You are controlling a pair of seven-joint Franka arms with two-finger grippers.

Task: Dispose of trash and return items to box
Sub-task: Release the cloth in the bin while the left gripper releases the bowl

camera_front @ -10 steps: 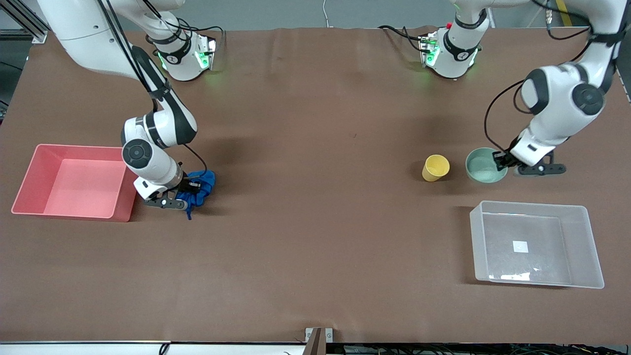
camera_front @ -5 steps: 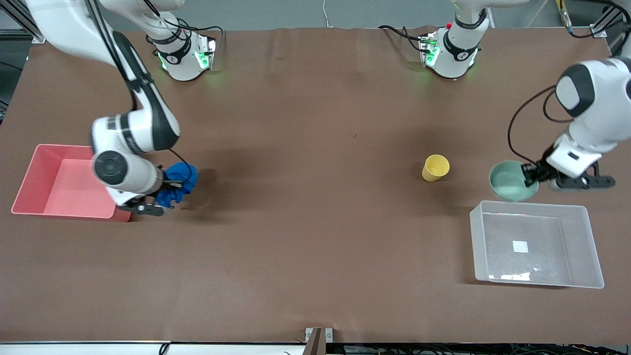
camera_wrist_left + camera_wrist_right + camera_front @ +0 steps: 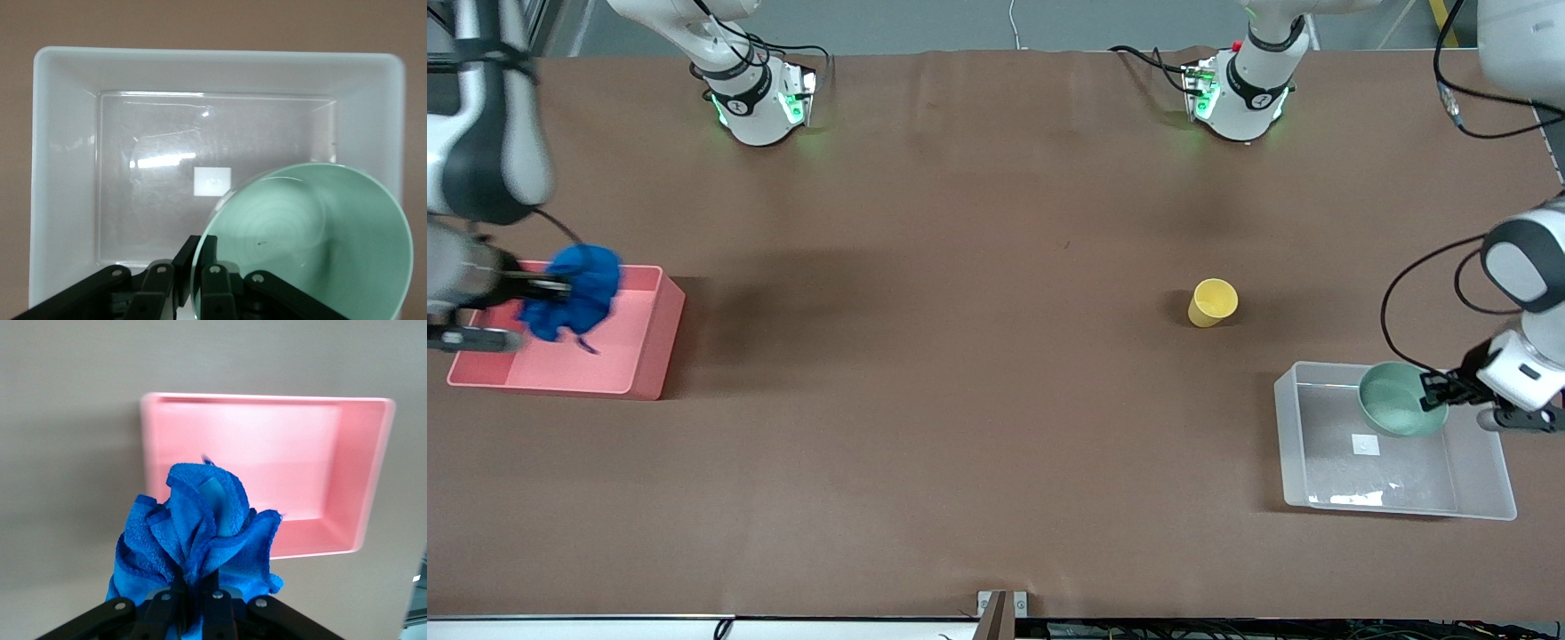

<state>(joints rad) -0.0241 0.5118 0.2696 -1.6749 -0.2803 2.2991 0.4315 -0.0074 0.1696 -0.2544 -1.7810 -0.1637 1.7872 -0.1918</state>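
Fingers of your left gripper (image 3: 189, 280) are pinched shut on the rim of the mint-green bowl (image 3: 1399, 411), which hangs tilted over the clear box (image 3: 1485, 494), toward its edge nearest the robot bases. Lower the bowl well inside the walls and level it before you let go, so it settles flat rather than tipping onto the rim. Your right gripper (image 3: 193, 599) is clamped tight on the blue cloth wad (image 3: 569, 290), folds bunched above the jaws, hanging over the pink bin (image 3: 660, 342). Centre the wad over the bin's floor before releasing, since loose folds may drape over a wall. The yellow cup (image 3: 1212, 302) stands alone on the table, toward the left arm's end, well apart from both grippers.
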